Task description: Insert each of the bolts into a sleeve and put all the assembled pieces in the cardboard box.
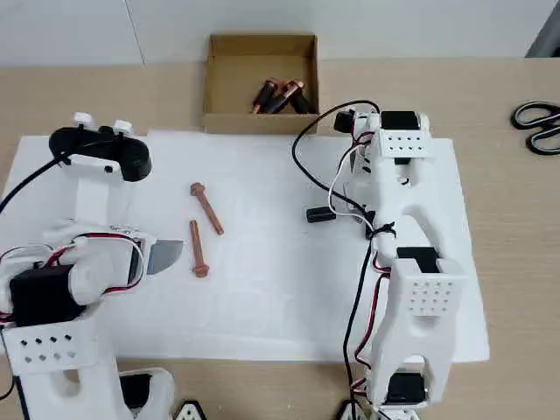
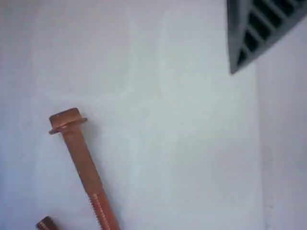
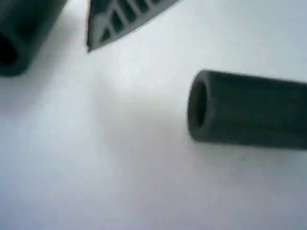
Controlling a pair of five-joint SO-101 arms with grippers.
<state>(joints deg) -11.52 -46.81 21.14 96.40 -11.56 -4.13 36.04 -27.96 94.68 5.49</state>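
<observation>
Two copper bolts lie on the white foam mat (image 1: 262,297): one (image 1: 207,208) slanted, the other (image 1: 198,248) nearly straight beside it. My left gripper (image 1: 162,254) hovers just left of them, open and empty. One grey fingertip (image 2: 261,28) shows in the left wrist view above a bolt (image 2: 81,167). My right gripper (image 1: 350,210) stands open over a black sleeve (image 1: 320,213). The right wrist view has a sleeve (image 3: 249,110) lying on its side, a second sleeve (image 3: 19,33), and one fingertip (image 3: 120,19) between them. The cardboard box (image 1: 219,87) holds several assembled pieces (image 1: 280,96).
Scissors (image 1: 538,125) lie at the far right on the wooden table. Black cables (image 1: 302,166) from the right arm loop over the mat near the box. The mat's middle and front are bare.
</observation>
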